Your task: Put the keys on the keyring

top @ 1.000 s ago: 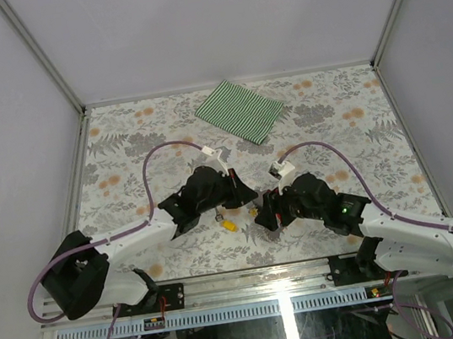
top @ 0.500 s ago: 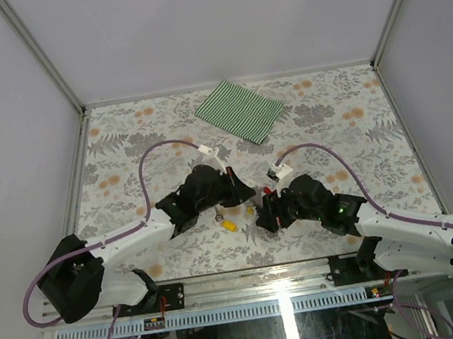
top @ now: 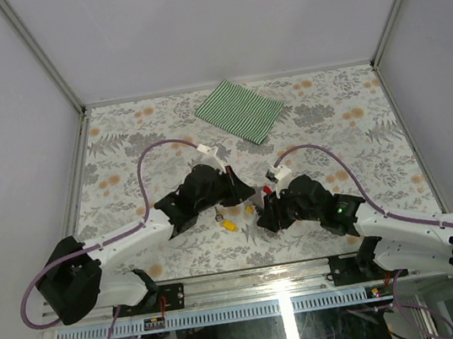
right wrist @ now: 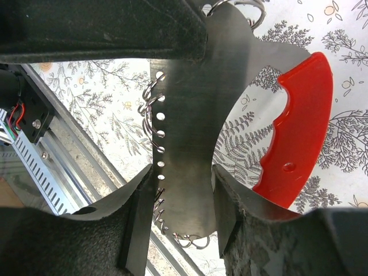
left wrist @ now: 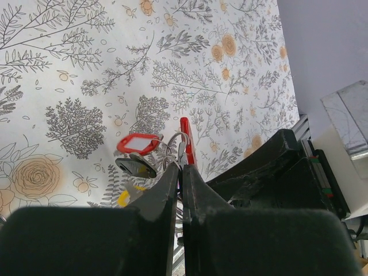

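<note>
Table [top: 121, 151]: open room at back and sides; green striped cloth [top: 239, 110] by far edge, well apart. Arms meet near front edge, tight there. Left gripper [left wrist: 180, 172] pressed together, pinching keyring [right wrist: 299, 126]. Right gripper [right wrist: 183, 224] fingers flank its silver plate; firm hold, cannot tell. Yellow key [top: 230, 225] on table just beside grippers. Versus earlier: right arm lowered slightly, left arm unmoved

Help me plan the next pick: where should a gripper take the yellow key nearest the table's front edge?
By its plastic head, from straight above. The yellow key seems to lie flat on the table, so only its top face is reachable, and the head looks like its broadest part.
</note>
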